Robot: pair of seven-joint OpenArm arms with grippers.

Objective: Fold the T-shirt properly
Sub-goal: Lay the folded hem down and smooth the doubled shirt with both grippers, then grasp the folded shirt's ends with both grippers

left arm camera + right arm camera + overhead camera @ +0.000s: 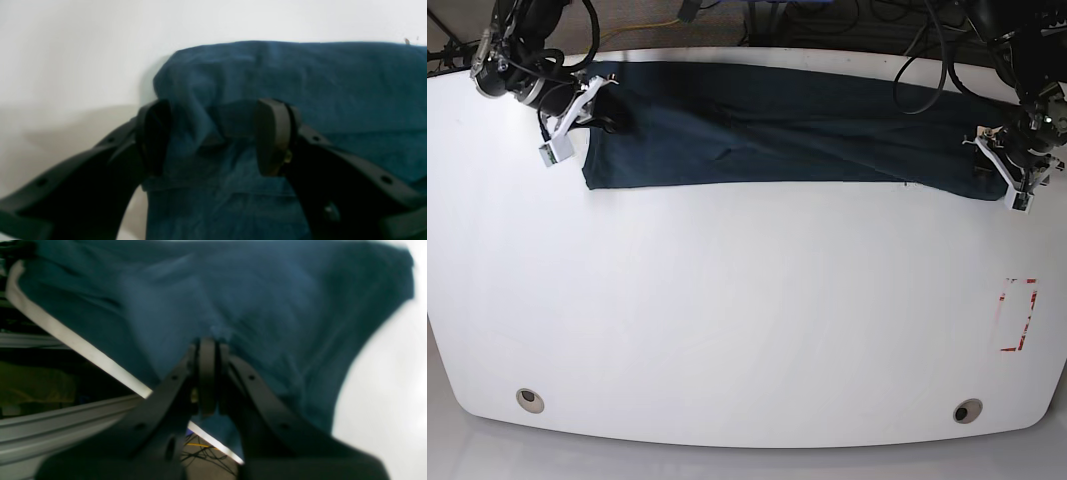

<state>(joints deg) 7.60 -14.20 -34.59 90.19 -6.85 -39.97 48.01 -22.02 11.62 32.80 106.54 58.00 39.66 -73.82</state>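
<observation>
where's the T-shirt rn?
T-shirt lies as a long band along the table's far edge in the base view, between both grippers, far from the red marker near the right side.

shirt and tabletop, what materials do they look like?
The dark navy-teal T-shirt: soft matte knit, probably cotton; it creases and bunches between the left pincer's fingers. The white oval table: smooth, hard, likely laminate or painted board; faint sheen, with round inserts near its front edge.
</observation>
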